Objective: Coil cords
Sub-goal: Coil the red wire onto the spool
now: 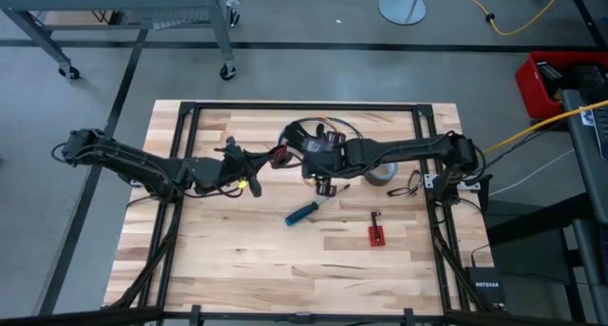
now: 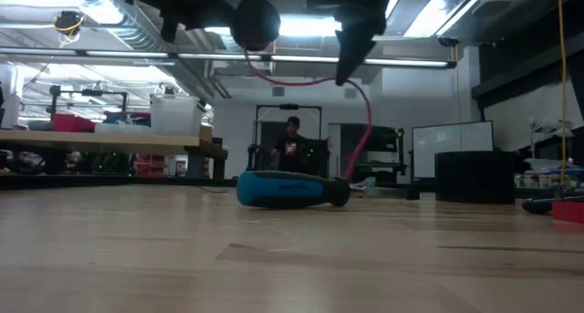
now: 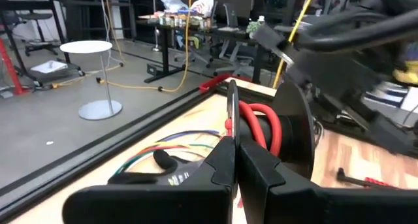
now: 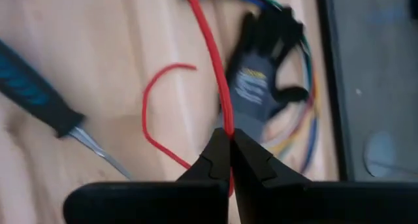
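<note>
Both arms are meeting over the far middle of the table [image 1: 190, 269]. The left gripper [image 3: 234, 160] is pinched tight on the thin rim of a black spool [image 3: 287, 139] that is carrying several turns of the red cord [image 4: 215, 74]. The right gripper [image 4: 230, 144] is closed on that same cord just beside it, a slack loop trailing down onto the wood. A grey glove [image 4: 261, 67] and more coloured wires [image 4: 307, 129] are lying beneath, a blue screwdriver [image 1: 306, 211] nearer. The cord is looking light, limp and slippery; it is probably springing open unless kept taut. Gripping close to the spool is seeming wisest, feeding short lengths.
</note>
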